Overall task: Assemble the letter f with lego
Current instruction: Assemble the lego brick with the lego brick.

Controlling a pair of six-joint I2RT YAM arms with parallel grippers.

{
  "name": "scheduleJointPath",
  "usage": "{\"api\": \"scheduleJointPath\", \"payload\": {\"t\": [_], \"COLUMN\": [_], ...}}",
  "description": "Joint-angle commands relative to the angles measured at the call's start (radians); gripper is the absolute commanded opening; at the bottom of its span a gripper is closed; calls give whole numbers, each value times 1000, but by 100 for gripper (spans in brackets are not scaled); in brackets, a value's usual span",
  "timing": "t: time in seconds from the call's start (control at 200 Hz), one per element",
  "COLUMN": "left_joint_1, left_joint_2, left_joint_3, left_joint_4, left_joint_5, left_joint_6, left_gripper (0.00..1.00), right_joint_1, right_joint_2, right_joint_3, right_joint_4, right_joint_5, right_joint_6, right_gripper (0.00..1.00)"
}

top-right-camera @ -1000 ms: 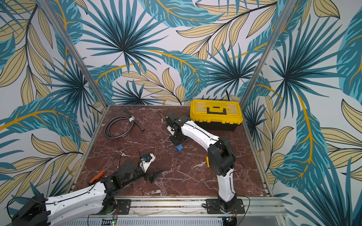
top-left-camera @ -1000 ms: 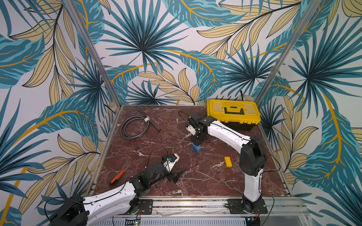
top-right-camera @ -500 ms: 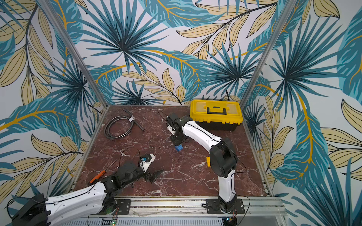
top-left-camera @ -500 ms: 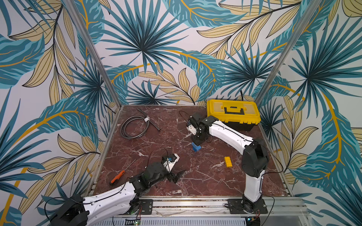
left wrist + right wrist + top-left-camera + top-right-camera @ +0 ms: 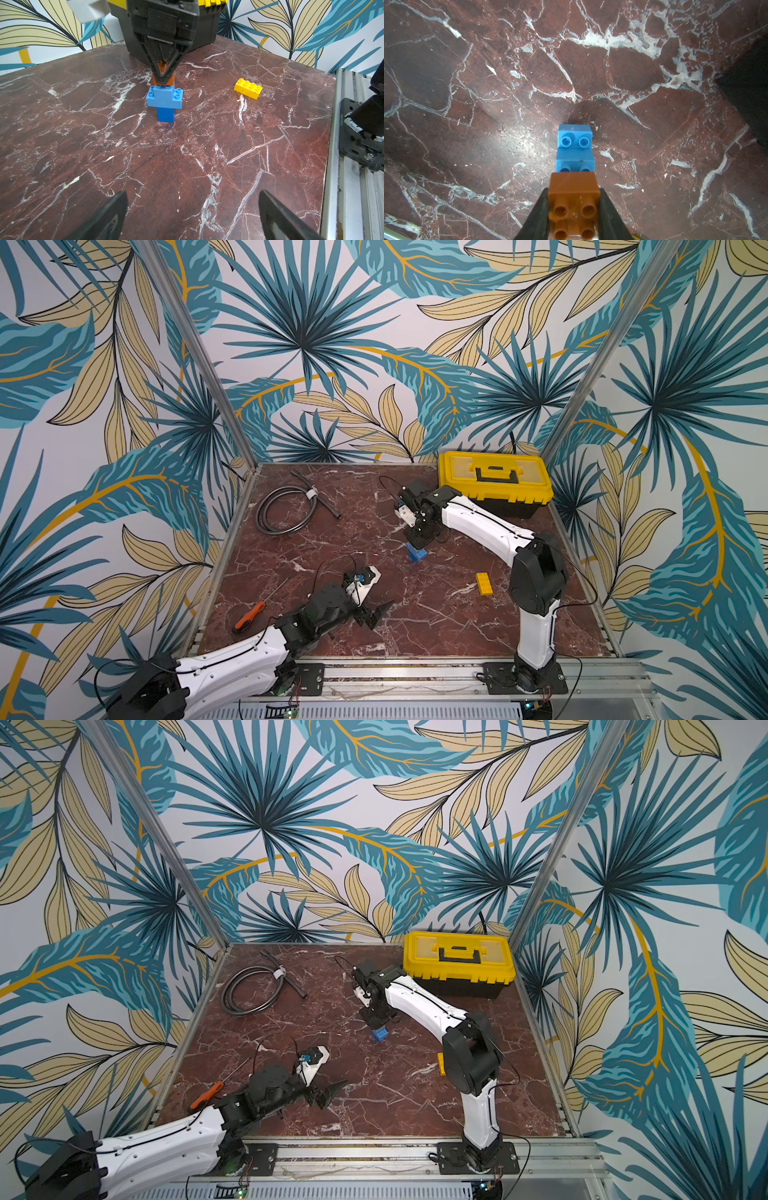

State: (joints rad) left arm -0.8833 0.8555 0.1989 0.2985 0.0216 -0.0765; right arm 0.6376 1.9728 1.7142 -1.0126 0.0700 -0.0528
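Little had changed: our right gripper (image 5: 164, 79) still squeezed the orange brick (image 5: 574, 187) on top of the blue stack (image 5: 165, 101). Only the yellow brick (image 5: 247, 88), near the stack, seemed left. Our left gripper (image 5: 380, 614) was open.

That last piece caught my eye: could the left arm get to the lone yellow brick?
Probably yes. The yellow brick lies flat on the marble table, and the left wrist view shows nothing between it and the open left gripper. Only the right arm's elbow stands close by and might crowd it.
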Motion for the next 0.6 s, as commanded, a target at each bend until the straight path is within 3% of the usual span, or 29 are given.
{"api": "scheduleJointPath", "payload": {"t": [0.0, 0.596], "left_joint_1": [-3, -4], "left_joint_2": [0, 9], "left_joint_3": [-10, -7], "left_joint_4": [11, 12], "left_joint_5": [-8, -8], "left_joint_6": [1, 0], "left_gripper": [100, 99], "right_joint_1": [6, 6], "right_joint_2": [33, 59], "right_joint_3": [18, -2], "right_joint_4": [-24, -66], "right_joint_5": [-7, -4], "right_joint_6": [4, 2], "right_gripper": [30, 30]}}
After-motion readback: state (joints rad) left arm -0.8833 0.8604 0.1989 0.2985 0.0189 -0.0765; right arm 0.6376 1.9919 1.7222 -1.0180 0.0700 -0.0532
